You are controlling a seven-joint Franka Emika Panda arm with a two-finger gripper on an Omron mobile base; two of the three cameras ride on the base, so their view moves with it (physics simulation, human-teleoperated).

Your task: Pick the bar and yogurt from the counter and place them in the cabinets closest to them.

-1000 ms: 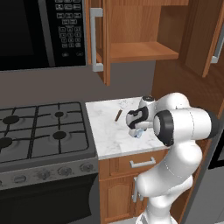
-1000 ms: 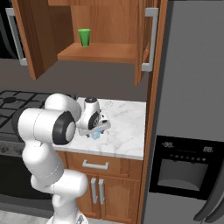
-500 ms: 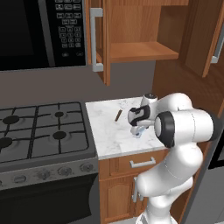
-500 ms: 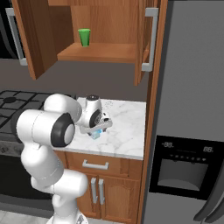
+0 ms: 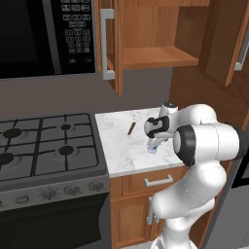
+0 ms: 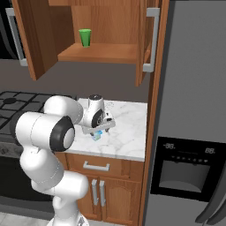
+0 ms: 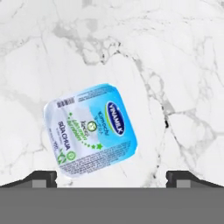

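The yogurt [image 7: 89, 130] is seen from directly above in the hand view, standing upright on the white marble counter [image 7: 175, 57], its blue and white lid turned at an angle. The gripper [image 7: 111, 177] is positioned over the yogurt with its jaws spread wide; the two dark fingertips [image 7: 41, 178] are set apart from the cup on either side, and nothing is grasped. In the left base view the yogurt [image 5: 153, 147] is located just below the gripper [image 5: 156, 141], near the front edge of the counter [image 5: 116, 151]. A thin brown stick [image 5: 131, 128] lies behind and left of the yogurt. An open wooden cabinet [image 6: 101, 53] hangs above the yogurt, with a green cup [image 6: 84, 37] on its shelf
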